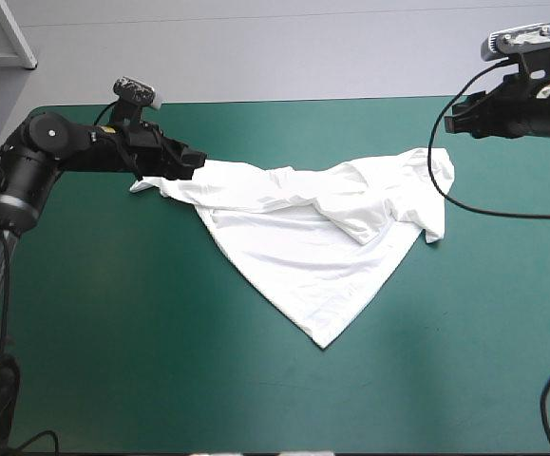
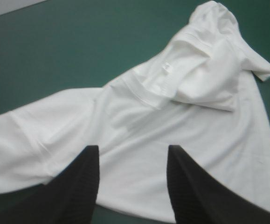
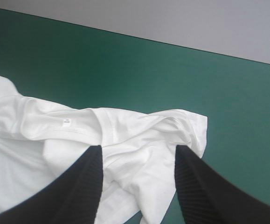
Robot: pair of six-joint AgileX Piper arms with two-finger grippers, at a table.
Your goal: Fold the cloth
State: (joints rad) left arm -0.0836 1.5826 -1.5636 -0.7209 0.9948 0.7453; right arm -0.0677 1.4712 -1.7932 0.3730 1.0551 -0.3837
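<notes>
The white, short-sleeved T-shirt (image 1: pixel 303 256) of soft knit cloth lies on the table's teal-green cover (image 1: pixel 113 332), around the middle and toward the far edge. It is spread into a rough triangle. Its long side runs left to right and one corner points at the near edge. It is not flat: the upper layer is bunched and rolled over near the ribbed collar (image 2: pixel 155 81), where a small white label (image 2: pixel 165 66) shows.

I judge it to be light and limp. It will sag and drag rather than hold any shape, and a pinch may catch one layer or several. The best holds look to be the two outer ends of the long side, the left corner and the right-hand sleeve (image 1: pixel 431 185), so the cloth can be stretched out before folding.

The left gripper (image 1: pixel 191 163) is raised over the shirt's left corner. In its own wrist view the broad black fingers of this gripper (image 2: pixel 132 149) stand well apart with white cloth between and ahead of them. It grips nothing, and the tips do not touch the cloth.

The right gripper (image 1: pixel 453 122) hangs near the far right of the table, beside the sleeve. Its fingers are likewise spread wide in its wrist view (image 3: pixel 140 149), which looks down at the sleeve (image 3: pixel 190 128), and it too grips nothing.
</notes>
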